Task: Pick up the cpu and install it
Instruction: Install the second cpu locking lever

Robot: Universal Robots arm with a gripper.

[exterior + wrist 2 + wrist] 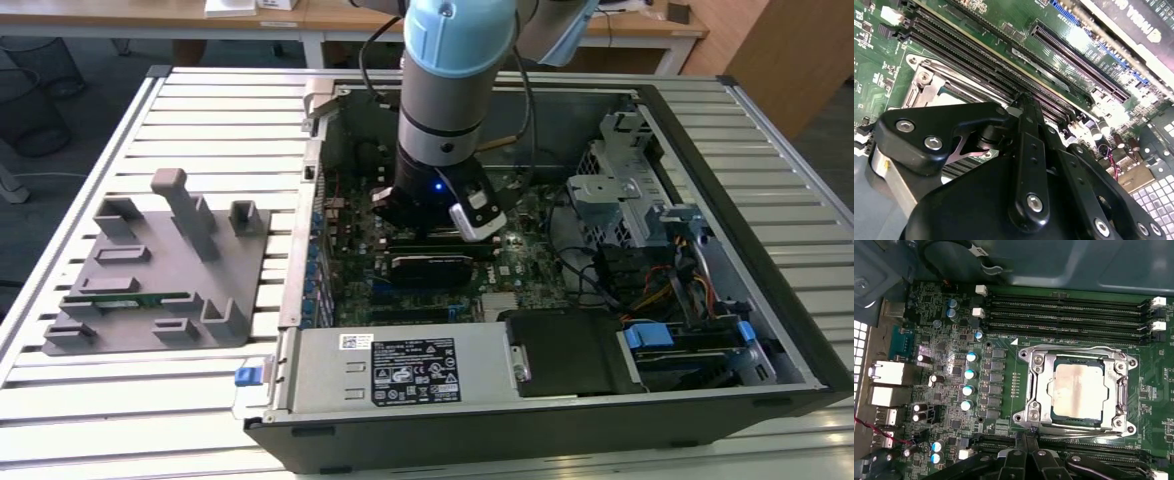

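Observation:
The cpu (1078,390), a flat square with a shiny silver top, lies in its socket on the green motherboard, and the metal socket frame (1034,390) sits around its edges. In the first wrist view my gripper (1027,445) hangs just off the socket's edge; its black fingers (1019,456) are shut together with nothing between them. In the second wrist view the gripper (1023,102) tapers to a closed tip over the memory slots, beside a corner of the socket frame (924,80). The arm (447,110) reaches down into the open computer case (747,200).
Black memory slots (1069,315) run along one side of the socket, and a row of capacitors (970,375) along another. A graphics card (430,268), power supply (400,365) and drive cage (614,190) crowd the case. A grey fixture (160,270) holding a green memory stick (127,298) stands on the exterior view's left.

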